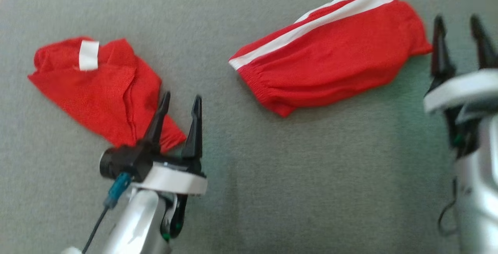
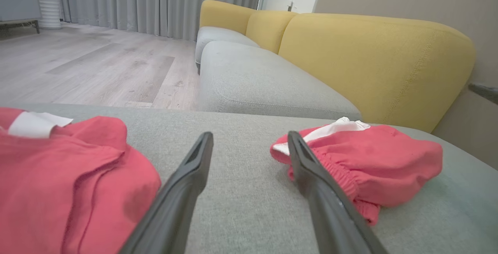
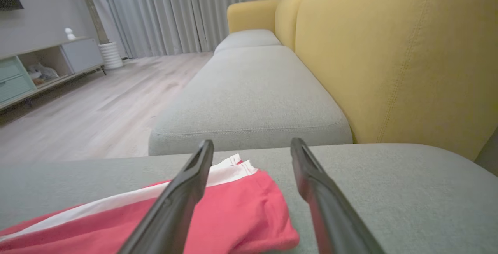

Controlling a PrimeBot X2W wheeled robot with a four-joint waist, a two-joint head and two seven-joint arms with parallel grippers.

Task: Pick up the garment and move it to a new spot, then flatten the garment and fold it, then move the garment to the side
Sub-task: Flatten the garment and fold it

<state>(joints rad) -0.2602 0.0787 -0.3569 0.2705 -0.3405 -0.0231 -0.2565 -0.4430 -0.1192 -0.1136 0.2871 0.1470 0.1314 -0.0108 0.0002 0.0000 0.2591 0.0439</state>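
Two red garments lie apart on a grey cushion [image 1: 272, 176], with a released pincer beside each.

On the left, a folded red garment [image 1: 101, 90] lies flat with a white tag [image 1: 88, 55] near its far edge. The left pincer [image 1: 182, 96] sits at its near right corner, fingers spread and holding nothing. Bare cushion separates it from the red shorts [image 1: 334, 59], which lie right of centre and farther back, their white stripes [image 1: 311, 24] along the far edge and the elastic waistband towards the left. At the far right, the right pincer [image 1: 457, 18] is just beside the shorts' right end, also spread and empty. In the right wrist view its left finger crosses over the fabric's edge; I cannot tell whether it touches.
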